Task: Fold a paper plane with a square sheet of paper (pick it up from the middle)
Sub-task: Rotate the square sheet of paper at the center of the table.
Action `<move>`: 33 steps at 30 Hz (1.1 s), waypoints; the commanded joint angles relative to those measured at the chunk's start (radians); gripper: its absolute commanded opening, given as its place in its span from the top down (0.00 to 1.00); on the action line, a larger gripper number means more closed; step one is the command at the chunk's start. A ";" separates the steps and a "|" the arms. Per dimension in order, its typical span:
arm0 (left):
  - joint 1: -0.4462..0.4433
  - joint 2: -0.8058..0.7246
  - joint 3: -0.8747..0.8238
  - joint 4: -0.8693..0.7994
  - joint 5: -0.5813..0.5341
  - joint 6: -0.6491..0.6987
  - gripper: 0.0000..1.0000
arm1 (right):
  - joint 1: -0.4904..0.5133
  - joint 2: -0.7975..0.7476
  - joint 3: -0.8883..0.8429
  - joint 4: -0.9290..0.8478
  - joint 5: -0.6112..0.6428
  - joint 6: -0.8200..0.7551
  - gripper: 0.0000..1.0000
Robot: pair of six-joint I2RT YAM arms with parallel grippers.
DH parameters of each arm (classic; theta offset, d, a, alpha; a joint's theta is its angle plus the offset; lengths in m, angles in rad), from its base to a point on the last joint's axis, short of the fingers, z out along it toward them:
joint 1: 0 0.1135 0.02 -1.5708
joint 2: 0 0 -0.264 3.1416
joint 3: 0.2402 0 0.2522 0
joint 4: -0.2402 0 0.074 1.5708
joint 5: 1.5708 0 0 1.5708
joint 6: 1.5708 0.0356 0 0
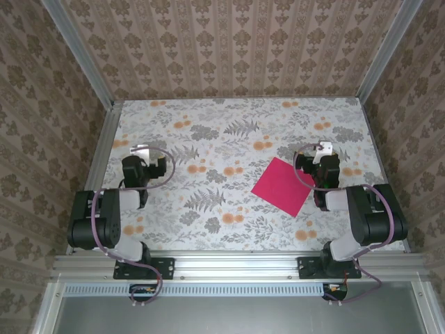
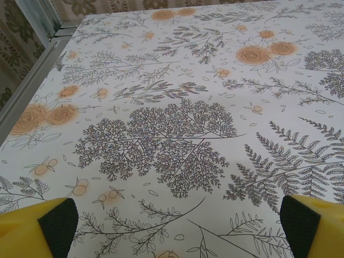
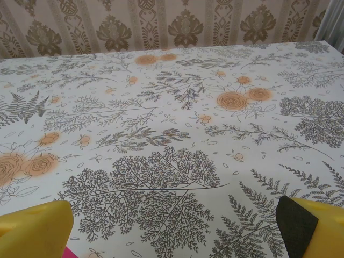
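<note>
Where the right hand (image 3: pixel 174 230) overlaps, the pink paper (image 1: pixel 280 186) is hidden.

Both arms sit folded back on themselves, elbows bent close to their bases along the bottom of the overhead view. The left arm (image 1: pixel 104 223) is tucked at lower left, its wrist reaching up the frame to the left gripper (image 1: pixel 141 150). The right arm (image 1: pixel 365 216) mirrors it at lower right, the right gripper (image 1: pixel 322 150) at the same height. Seen from each wrist, the yellow fingers (image 2: pixel 32 231) stand in opposite bottom corners, jaws spread wide, dark pads (image 3: pixel 295 226) facing inward.
</note>
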 commanded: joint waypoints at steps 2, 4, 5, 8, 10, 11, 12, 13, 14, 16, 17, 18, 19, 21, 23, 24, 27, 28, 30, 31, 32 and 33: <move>0.004 0.008 0.009 0.023 0.004 0.018 0.00 | -0.003 0.009 -0.010 0.033 -0.020 0.012 0.00; 0.004 0.007 0.009 0.023 0.004 0.017 0.00 | -0.003 0.009 -0.009 0.033 -0.020 0.012 0.00; 0.004 0.007 0.009 0.023 0.004 0.018 0.00 | -0.003 0.009 -0.009 0.033 -0.020 0.012 0.00; 0.004 0.008 0.009 0.022 0.004 0.018 0.00 | -0.003 0.009 -0.009 0.032 -0.020 0.012 0.00; 0.004 0.007 0.010 0.023 0.004 0.017 0.00 | -0.003 0.009 -0.009 0.033 -0.020 0.011 0.00; 0.004 0.007 0.009 0.023 0.005 0.017 0.00 | -0.003 0.011 -0.003 0.027 -0.032 0.008 0.00; 0.005 0.007 0.009 0.023 0.006 0.018 0.00 | -0.003 0.011 0.005 0.010 -0.070 -0.007 0.00; 0.005 0.007 0.009 0.023 0.006 0.018 0.00 | -0.002 0.011 0.015 -0.009 -0.106 -0.023 0.00; 0.005 0.007 0.009 0.023 0.005 0.018 0.00 | -0.002 0.011 0.005 0.007 -0.105 -0.021 0.00; 0.005 0.007 0.009 0.023 0.006 0.017 0.00 | -0.001 0.012 0.014 -0.007 -0.098 -0.019 0.00; 0.005 0.009 0.009 0.023 0.006 0.018 0.00 | -0.001 0.011 0.007 0.003 -0.097 -0.017 0.00; 0.005 0.008 0.009 0.023 0.007 0.018 0.00 | -0.002 0.011 0.010 0.001 -0.095 -0.015 0.00; 0.005 0.008 0.009 0.023 0.006 0.018 0.00 | -0.001 0.011 0.010 -0.003 -0.093 -0.016 0.00; 0.005 0.008 0.009 0.023 0.005 0.018 0.00 | -0.001 0.012 0.012 -0.004 -0.093 -0.015 0.00; 0.006 0.008 0.009 0.022 0.007 0.018 0.00 | -0.001 0.013 0.013 -0.004 -0.092 -0.016 0.00; 0.005 0.008 0.009 0.023 0.007 0.018 0.00 | -0.001 0.012 0.014 -0.007 -0.091 -0.016 0.00; 0.005 0.006 0.006 0.027 0.006 0.018 0.00 | -0.001 0.009 0.006 0.004 -0.099 -0.020 0.00; 0.005 -0.005 0.022 0.001 0.007 0.018 0.00 | -0.001 0.009 0.000 0.015 -0.117 -0.030 0.00; 0.005 -0.055 0.100 -0.175 -0.005 0.008 0.00 | 0.001 -0.010 -0.015 0.033 -0.113 -0.032 0.00; 0.005 -0.083 0.159 -0.304 -0.016 0.002 0.00 | 0.002 -0.035 -0.024 0.032 -0.090 -0.021 0.00; 0.005 -0.098 0.206 -0.399 -0.027 -0.004 0.00 | 0.003 -0.069 -0.032 0.017 -0.066 -0.015 0.00; 0.005 -0.109 0.233 -0.446 -0.031 -0.005 0.00 | 0.004 -0.099 -0.036 -0.001 -0.043 -0.011 0.00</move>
